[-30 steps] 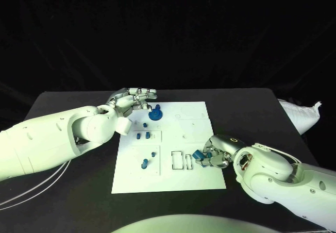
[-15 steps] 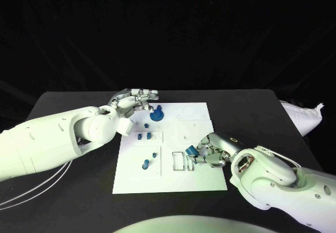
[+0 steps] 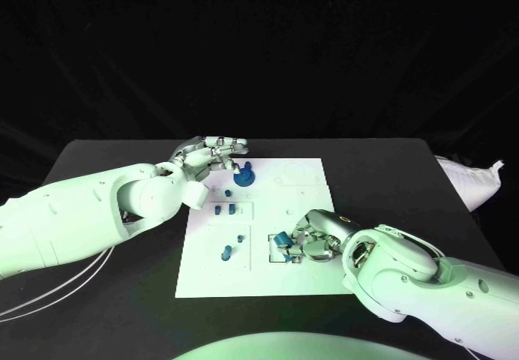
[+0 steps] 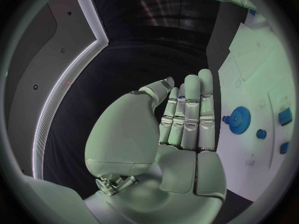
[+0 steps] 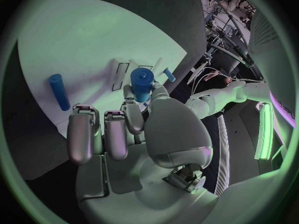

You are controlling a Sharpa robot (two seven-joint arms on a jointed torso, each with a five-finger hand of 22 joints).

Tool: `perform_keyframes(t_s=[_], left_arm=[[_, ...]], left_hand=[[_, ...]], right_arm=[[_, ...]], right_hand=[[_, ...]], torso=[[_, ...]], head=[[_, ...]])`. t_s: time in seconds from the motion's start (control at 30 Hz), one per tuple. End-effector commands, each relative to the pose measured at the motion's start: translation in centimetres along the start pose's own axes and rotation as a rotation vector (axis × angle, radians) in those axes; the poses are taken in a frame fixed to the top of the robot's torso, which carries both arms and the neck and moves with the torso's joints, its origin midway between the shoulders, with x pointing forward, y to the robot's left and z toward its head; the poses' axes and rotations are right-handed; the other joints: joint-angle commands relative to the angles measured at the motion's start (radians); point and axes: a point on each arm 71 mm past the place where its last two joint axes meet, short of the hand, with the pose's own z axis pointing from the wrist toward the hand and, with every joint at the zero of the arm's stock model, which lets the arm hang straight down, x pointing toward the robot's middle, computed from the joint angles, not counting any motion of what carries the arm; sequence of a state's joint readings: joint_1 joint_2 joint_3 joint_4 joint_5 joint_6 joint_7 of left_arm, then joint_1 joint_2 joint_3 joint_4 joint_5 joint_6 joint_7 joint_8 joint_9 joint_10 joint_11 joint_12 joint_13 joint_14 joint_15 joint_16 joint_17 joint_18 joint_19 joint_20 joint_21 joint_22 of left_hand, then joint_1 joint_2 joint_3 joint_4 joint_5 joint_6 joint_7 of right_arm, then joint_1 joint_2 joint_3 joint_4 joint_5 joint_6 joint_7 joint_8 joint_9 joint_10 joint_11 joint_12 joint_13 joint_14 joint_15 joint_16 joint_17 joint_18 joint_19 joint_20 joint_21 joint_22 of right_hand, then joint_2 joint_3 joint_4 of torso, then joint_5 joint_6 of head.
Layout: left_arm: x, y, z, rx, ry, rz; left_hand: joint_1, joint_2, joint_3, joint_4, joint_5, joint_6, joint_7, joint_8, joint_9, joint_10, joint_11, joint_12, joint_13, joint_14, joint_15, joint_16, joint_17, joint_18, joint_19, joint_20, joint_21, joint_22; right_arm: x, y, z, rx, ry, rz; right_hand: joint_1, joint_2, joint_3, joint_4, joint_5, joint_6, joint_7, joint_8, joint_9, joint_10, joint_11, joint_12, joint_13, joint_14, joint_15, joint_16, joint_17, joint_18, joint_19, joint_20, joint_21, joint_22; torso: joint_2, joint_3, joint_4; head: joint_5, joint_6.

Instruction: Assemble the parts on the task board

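**Right hand carries peg leftward over the board**

Since a second ago the right hand (image 3: 313, 241) has slid left across the board (image 3: 303, 180), from the board's right edge to above the rectangular slots at its near middle, taking the blue peg (image 3: 282, 239) with it. Its fingers (image 5: 132, 115) hold that peg, pinched against the thumb; in the right wrist view the peg (image 5: 142, 83) stands up between them, while the other fingers (image 5: 81, 132) are curled in toward the palm and hold nothing. Whether the peg touches the board cannot be told.

Over at the far left corner of the board the left hand (image 3: 205, 157) has kept its place. Its fingers (image 4: 190, 115) lie straight and close together with nothing in them, just beside the blue gear (image 3: 244, 178), apart from it.

On the board, the gear sits near the far edge. Nearer the robot, small blue parts (image 3: 224, 209) stand in a framed field at the left, and more parts (image 3: 227, 253) stand in the field below it. A long blue rod (image 5: 59, 91) lies flat on the board in the right wrist view, well apart from the held peg. The board lies in the middle of the black desk (image 3: 389, 165).
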State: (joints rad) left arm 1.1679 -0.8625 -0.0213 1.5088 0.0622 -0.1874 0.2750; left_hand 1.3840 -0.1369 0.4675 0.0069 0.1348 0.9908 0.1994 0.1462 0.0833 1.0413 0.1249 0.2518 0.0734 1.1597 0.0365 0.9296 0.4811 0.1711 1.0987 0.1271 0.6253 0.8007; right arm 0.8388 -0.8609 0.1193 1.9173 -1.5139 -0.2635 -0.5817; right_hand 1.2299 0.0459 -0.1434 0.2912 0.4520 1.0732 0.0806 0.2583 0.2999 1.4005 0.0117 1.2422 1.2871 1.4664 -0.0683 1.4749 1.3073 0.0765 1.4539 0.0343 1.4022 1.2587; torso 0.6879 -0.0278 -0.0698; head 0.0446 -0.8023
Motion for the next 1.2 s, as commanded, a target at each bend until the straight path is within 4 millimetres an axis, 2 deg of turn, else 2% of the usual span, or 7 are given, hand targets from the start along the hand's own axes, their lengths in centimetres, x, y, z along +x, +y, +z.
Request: perform_keyframes(t_s=[0.03,0.4,0.57,0.7,0.97,1.1,1.2], left_arm=[[0.44,-0.03,0.1,0.005,0.024,-0.004],[0.62,0.01,0.2,0.005,0.029,-0.005],[0.54,0.0,0.18,0.005,0.027,-0.004],[0.5,-0.01,0.16,0.005,0.026,-0.004],[0.48,-0.01,0.16,0.005,0.025,-0.004],[0.43,-0.02,0.13,0.005,0.025,-0.004],[0.4,-0.02,0.12,0.005,0.024,-0.004]], left_hand=[[-0.009,0.004,-0.006,0.002,0.004,-0.004,-0.001,0.006,-0.002,-0.006,0.001,0.004,-0.001,0.001,-0.002,0.004,-0.002,0.011,0.0,0.005,-0.006,-0.001],[-0.011,0.004,-0.007,0.003,0.004,-0.006,-0.001,0.006,-0.002,-0.008,0.001,0.005,-0.002,0.001,-0.001,0.005,-0.002,0.011,0.0,0.006,-0.007,-0.002],[-0.011,0.004,-0.007,0.003,0.004,-0.006,-0.001,0.006,-0.002,-0.008,0.001,0.005,-0.002,0.001,-0.001,0.005,-0.002,0.011,0.0,0.006,-0.007,-0.002],[-0.011,0.004,-0.007,0.003,0.004,-0.006,-0.001,0.006,-0.002,-0.008,0.001,0.005,-0.002,0.001,-0.001,0.005,-0.002,0.011,0.0,0.006,-0.007,-0.002],[-0.011,0.004,-0.007,0.003,0.004,-0.006,-0.001,0.006,-0.002,-0.008,0.001,0.005,-0.002,0.001,-0.001,0.005,-0.002,0.011,0.0,0.006,-0.007,-0.002],[-0.011,0.004,-0.007,0.003,0.004,-0.006,-0.001,0.006,-0.002,-0.008,0.001,0.005,-0.002,0.001,-0.001,0.005,-0.002,0.011,0.0,0.006,-0.007,-0.002],[-0.011,0.004,-0.007,0.003,0.004,-0.006,-0.001,0.006,-0.002,-0.008,0.001,0.005,-0.002,0.001,-0.001,0.005,-0.002,0.011,0.0,0.006,-0.007,-0.002]], right_arm=[[0.45,-0.01,0.21,0.014,0.052,-0.011],[0.54,0.15,0.75,0.013,0.038,-0.019],[0.46,0.19,0.9,0.012,0.02,-0.017],[0.38,0.27,0.94,0.008,0.005,-0.016],[0.3,0.48,0.79,-0.003,-0.006,-0.016],[0.32,0.5,0.69,-0.008,0.0,-0.024],[0.37,0.55,0.67,-0.012,0.007,-0.034]], right_hand=[[-0.012,0.005,-0.009,0.0,-0.012,0.021,-0.016,0.004,0.003,0.016,-0.024,-0.007,-0.01,0.076,-0.01,0.003,0.104,-0.014,0.007,-0.003,0.005,0.001],[-0.051,0.02,-0.04,0.0,-0.086,0.025,-0.019,0.003,0.025,0.016,-0.027,-0.024,-0.016,0.075,-0.013,0.002,0.103,-0.013,0.006,-0.006,0.004,0.001],[-0.121,0.03,-0.094,0.0,-0.264,0.023,-0.019,0.0,0.046,0.013,-0.026,-0.043,-0.024,0.073,-0.013,-0.003,0.097,-0.013,0.004,-0.007,0.002,-0.001],[-0.152,0.02,-0.129,0.001,-0.344,0.027,-0.021,0.003,0.062,0.012,-0.027,-0.048,-0.022,0.072,-0.013,-0.007,0.092,-0.012,0.002,-0.006,0.0,-0.004],[-0.149,0.021,-0.137,-0.004,-0.34,0.03,-0.023,0.006,0.073,0.013,-0.028,-0.046,-0.016,0.072,-0.014,-0.006,0.093,-0.012,0.002,-0.008,0.0,-0.003],[-0.061,0.02,-0.123,-0.036,-0.304,0.03,-0.024,0.008,0.088,0.016,-0.03,-0.046,-0.011,0.073,-0.016,-0.006,0.095,-0.013,0.003,-0.009,0.001,0.0],[-0.012,0.013,-0.118,-0.058,-0.32,0.029,-0.025,0.009,0.097,0.016,-0.031,-0.047,-0.008,0.073,-0.017,-0.006,0.095,-0.013,0.003,-0.01,0.002,0.001]], torso=[[0.0,-0.0004,0.0],[0.0,0.0015,-0.0001],[0.0,0.0007,0.001],[0.001,0.0008,-0.0009],[0.001,0.0015,-0.0031],[0.001,0.0017,-0.0023],[0.001,0.0018,-0.0025]], head=[[0.004,-0.002],[0.007,-0.004],[0.009,-0.005],[0.011,-0.006],[0.014,-0.009],[0.013,-0.01],[0.013,-0.011]])
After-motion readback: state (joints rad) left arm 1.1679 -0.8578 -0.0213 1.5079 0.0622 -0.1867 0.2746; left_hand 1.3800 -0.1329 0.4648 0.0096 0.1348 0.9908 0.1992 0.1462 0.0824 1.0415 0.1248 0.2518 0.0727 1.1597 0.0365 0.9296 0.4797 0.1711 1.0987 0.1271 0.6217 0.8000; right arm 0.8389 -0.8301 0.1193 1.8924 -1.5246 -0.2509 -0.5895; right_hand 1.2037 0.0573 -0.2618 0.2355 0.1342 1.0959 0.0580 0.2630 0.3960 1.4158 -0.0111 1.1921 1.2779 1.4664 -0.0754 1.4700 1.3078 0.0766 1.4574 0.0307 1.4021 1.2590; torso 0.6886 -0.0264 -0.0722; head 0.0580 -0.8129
